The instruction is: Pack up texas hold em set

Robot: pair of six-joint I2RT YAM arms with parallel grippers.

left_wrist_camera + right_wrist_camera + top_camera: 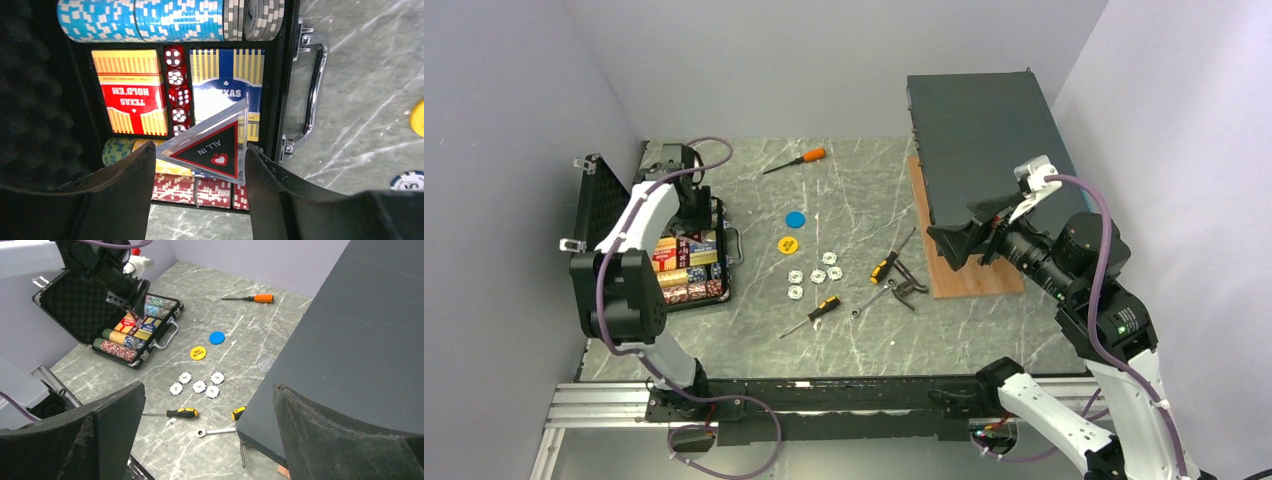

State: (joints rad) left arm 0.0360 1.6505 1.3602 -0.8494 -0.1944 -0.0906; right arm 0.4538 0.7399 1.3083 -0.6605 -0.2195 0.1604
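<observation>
**Top view.** The work surface is a grey marbled tabletop (pixel 864 340), with pale lavender walls on three sides. The small black hard case (pixel 728 262) lies open at the left edge. Its egg-crate foam lid (pixel 596 205) stands upright against the left wall. My left gripper (pixel 694 222) hangs over the case's tray. My right gripper (pixel 944 248) is raised beside the large dark flat box (pixel 984 130), which sits on a wooden board (pixel 969 282). A blue disc (pixel 795 219), a yellow disc (pixel 788 243) and five white chips (pixel 816 273) lie loose between case and board. An orange-handled screwdriver (pixel 809 157) lies farther back.

**Left wrist view.** This view shows what the top view cannot. My left fingers (pixel 125 190) are closed on a clear triangular "ALL IN" marker (pixel 212 150), held above the tray. One pad meets its left corner and the other meets its right edge. Below it lie a red card deck (pixel 129 92), a blue card deck (pixel 225 70) and a column of red dice (pixel 176 90) between the two. A row of light blue chips (pixel 145 20) and a row of red chips (pixel 195 190) border them. A chrome handle (pixel 315 90) sits on the outer wall.

**Right wrist view.** My right fingers (pixel 100 435) are spread wide with nothing between them. The dark box fills the right side of the view. Only this view shows the lettering on the yellow disc, which reads "BIG BLIND".
</observation>
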